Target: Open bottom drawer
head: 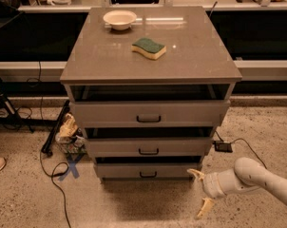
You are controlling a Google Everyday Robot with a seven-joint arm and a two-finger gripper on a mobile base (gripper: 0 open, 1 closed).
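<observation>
The bottom drawer (146, 171) is the lowest of three grey fronts on the cabinet, with a small black bar handle (148, 175). Its front sits a little back from the middle drawer's front. My gripper (201, 189) comes in from the lower right on a white arm. It is open, with one cream fingertip (196, 174) just off the drawer's right corner and the other lower, near the floor. It holds nothing.
The middle drawer (148, 147) and top drawer (148, 113) are above. A bowl (119, 19) and a green-yellow sponge (148, 48) lie on the cabinet top. Cables and a bag (69, 132) lie on the floor at left; a black box (223, 146) at right.
</observation>
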